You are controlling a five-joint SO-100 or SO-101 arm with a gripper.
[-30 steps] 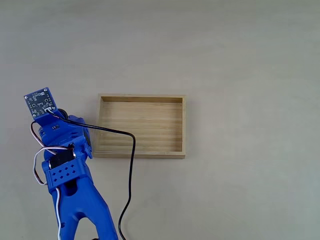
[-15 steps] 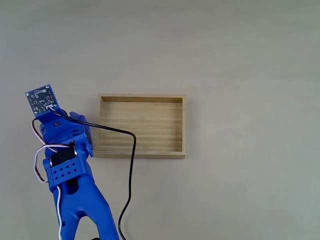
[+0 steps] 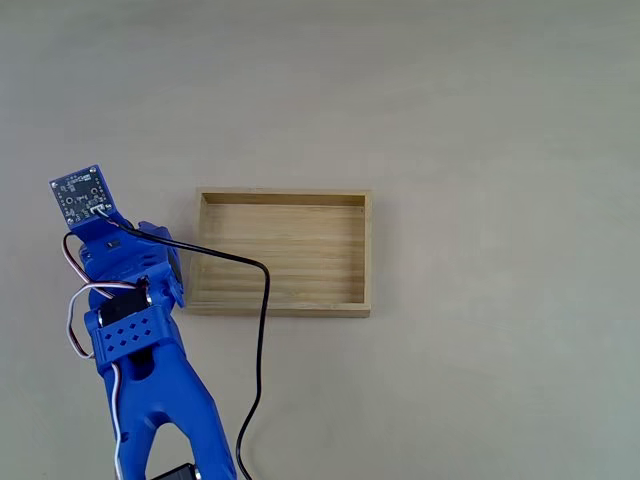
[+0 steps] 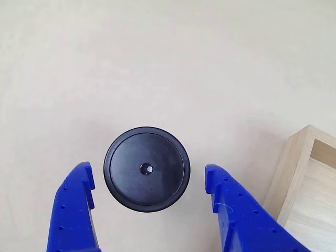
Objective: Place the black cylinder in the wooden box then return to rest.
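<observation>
In the other view the blue two-finger gripper (image 4: 147,181) stands spread wide, one finger on each side of the small, short matte black cylinder (image 4: 146,169), which rests upright on the pale beige counter (image 4: 157,63). Neither finger touches it — a clear gap shows on both sides, a little narrower on the left of that view.

The step in hand looks like the approach to the grasp. To do it well, the gripper should be centred so both gaps are even, brought low enough that the fingers meet the cylinder's side wall rather than its glossy top rim, and then closed squarely; an uneven close would probably push the cylinder sideways or tip it.

The shallow rectangular box of light striped wood (image 3: 283,253) sits near, its corner entering at the lower right of the other view (image 4: 302,173). In the fixed view the box lies just to the right of the blue arm (image 3: 135,330), and nothing lies inside it.

A black cable (image 3: 262,340) loops from the arm across the box's near left corner and trails down over the counter — it could snag or drag during the carry. The box's low wall also has to be cleared before lowering.
</observation>
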